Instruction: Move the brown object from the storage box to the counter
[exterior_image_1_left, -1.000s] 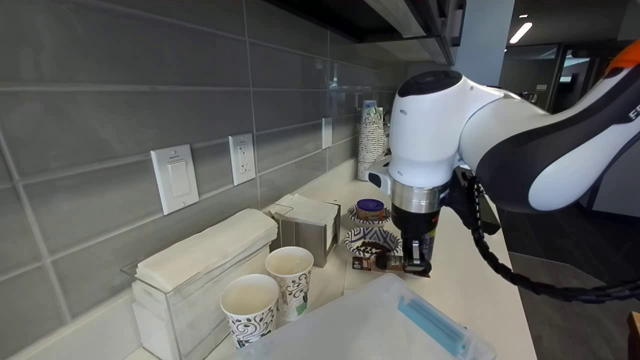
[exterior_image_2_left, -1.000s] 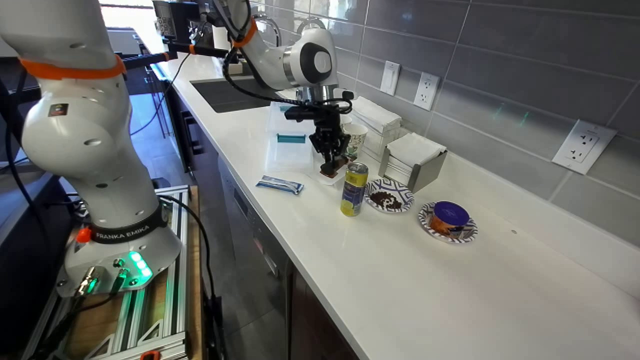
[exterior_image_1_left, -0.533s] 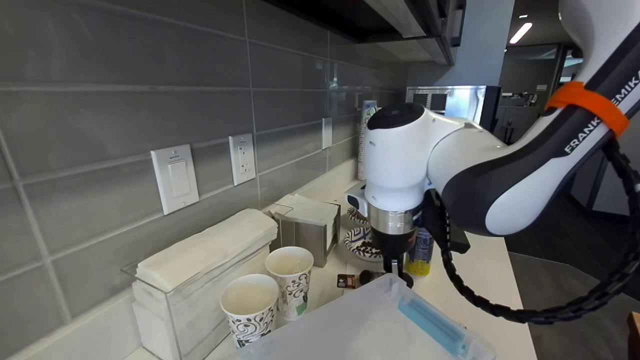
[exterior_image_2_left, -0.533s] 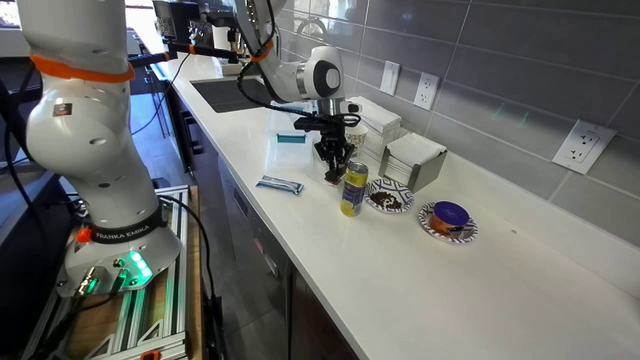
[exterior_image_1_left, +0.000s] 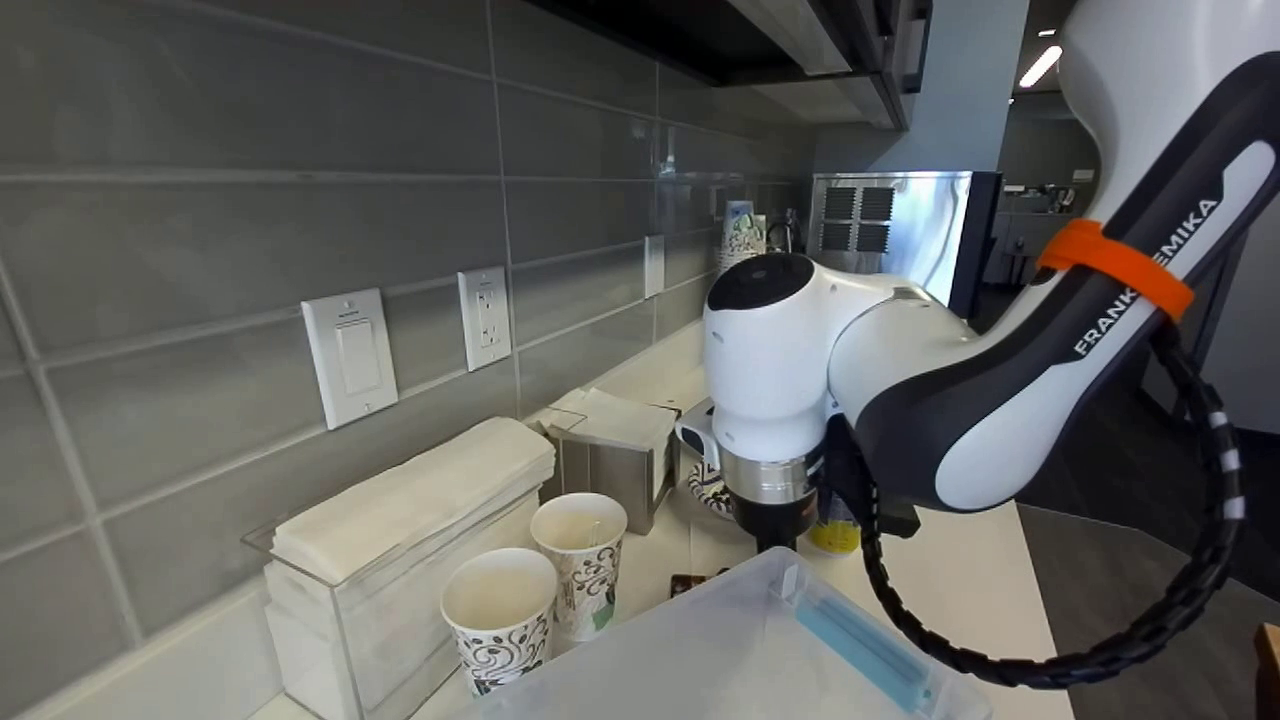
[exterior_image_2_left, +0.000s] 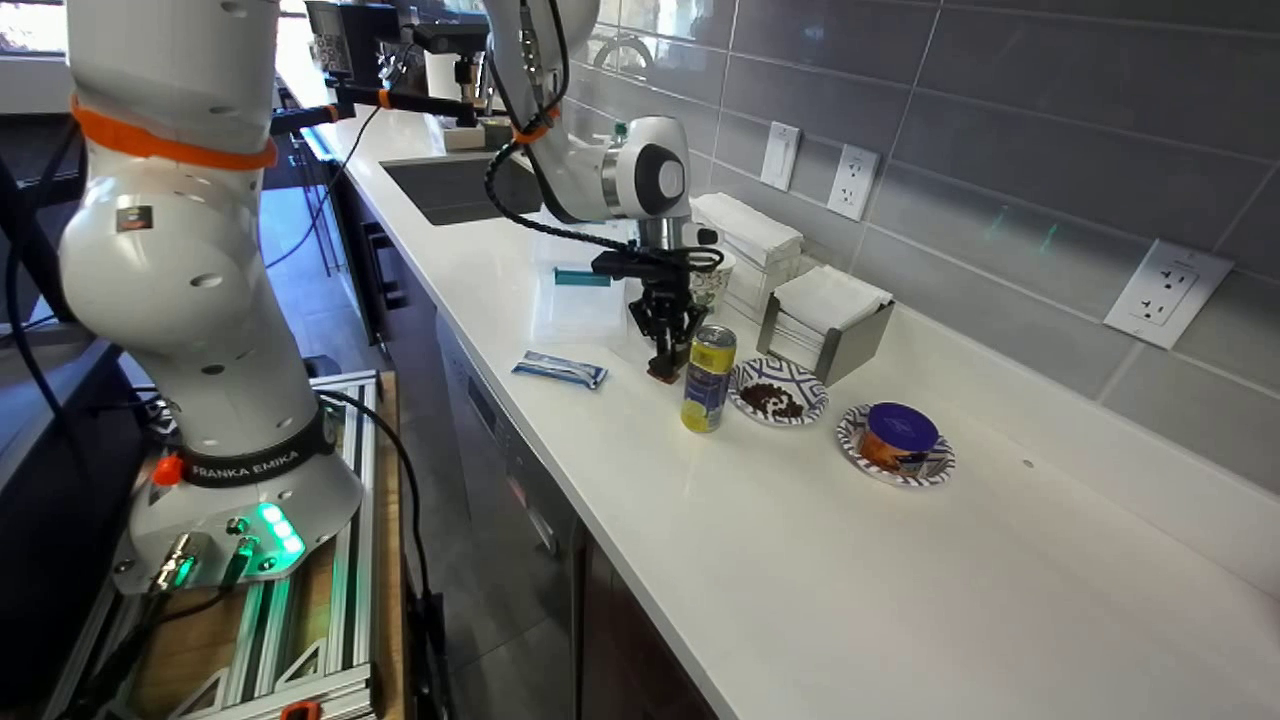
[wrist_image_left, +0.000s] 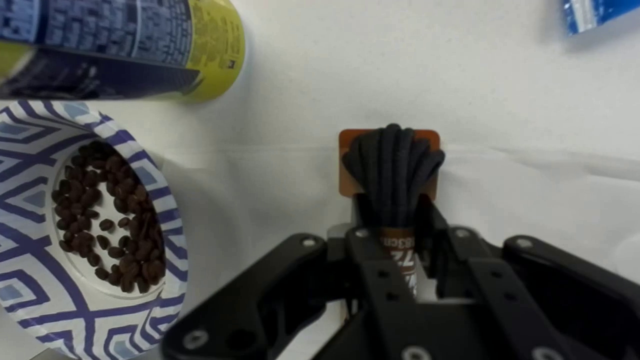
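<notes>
One robot arm (exterior_image_2_left: 650, 175) reached over one long white counter (exterior_image_2_left: 850, 580). Its gripper (wrist_image_left: 393, 214) had two fingers (wrist_image_left: 362, 215), and they were clamped on one brown pack (wrist_image_left: 392, 172), one finger on each side of its dark cord. In the wrist view, one thin white sheet (wrist_image_left: 525, 200) lay under the brown pack. I could not tell if they were touching. The brown pack was outside the see-through box (exterior_image_1_left: 680, 640), over the counter. In an exterior view, the box hid most of it, and only a bit peeked out past the far edge.

In an exterior view, one yellow and blue can (exterior_image_2_left: 708, 382) stood up straight, just right of the gripper. One blue packet (exterior_image_2_left: 560, 369) lay flat to the left. Farther right sat two bowls (exterior_image_2_left: 808, 387). One had lots of small brown beans (exterior_image_2_left: 772, 401), too many to count, and the other bowl (exterior_image_2_left: 942, 466) had one tub (exterior_image_2_left: 898, 440) with a purple lid.

In an exterior view, two paper cups (exterior_image_1_left: 503, 638) stood left of the box. Two holders were near them: one clear holder (exterior_image_1_left: 400, 640) with long white towels (exterior_image_1_left: 415, 495), and farther off one metal holder (exterior_image_1_left: 608, 475) with white napkins (exterior_image_1_left: 615, 417).
</notes>
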